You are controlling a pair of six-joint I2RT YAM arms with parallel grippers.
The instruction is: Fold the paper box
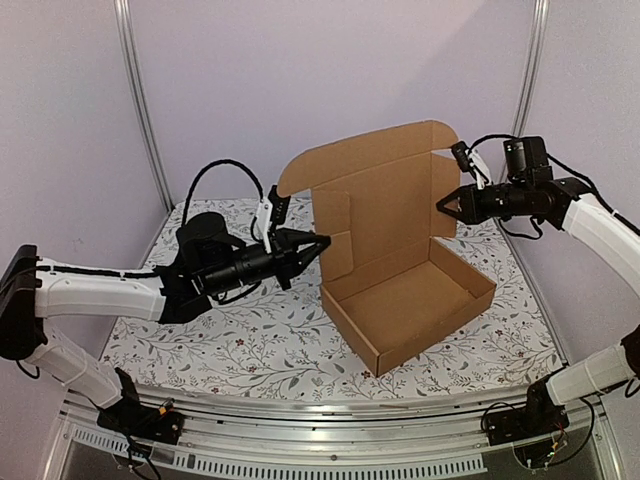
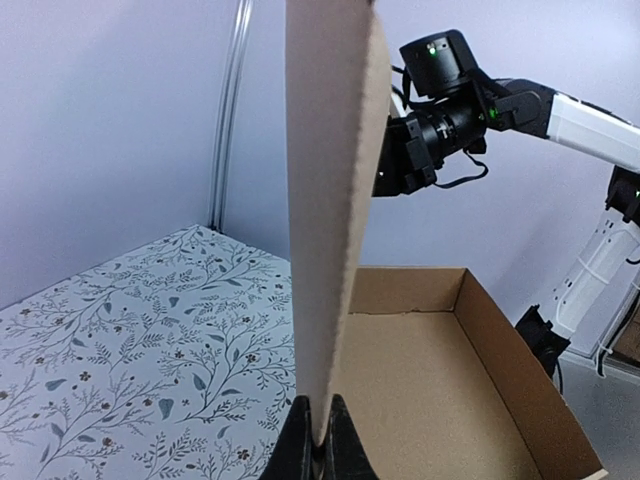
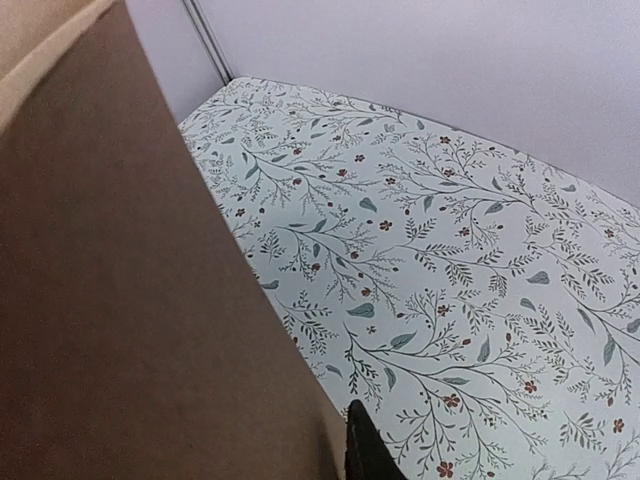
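On the left side of the flowered surface [image 1: 240, 340], the left pincer [image 1: 322, 243] is seen clenched on the left side flap [image 1: 338, 215] of the paper box [image 1: 410, 300]. From its wrist camera the two fingers [image 2: 303, 452] are pressed together on the lower edge of this thin sheet, which rises straight up. Toward the middle and right of the surface the box is standing with its shallow tray formed and its lid raised upright behind it. At the right, the right pincer [image 1: 443, 207] is placed at the right side flap [image 1: 445, 175] of the lid. One dark finger [image 3: 366, 452] is visible just beside the cardboard and the other is hidden, so it cannot be told whether this flap is truly grasped. The box is judged to be light and rather stiff, but it bends easily along its creases and may slide on the surface. It should be taken at the flap edges, near the fold lines, and not squeezed hard, because corrugated board can be dented.
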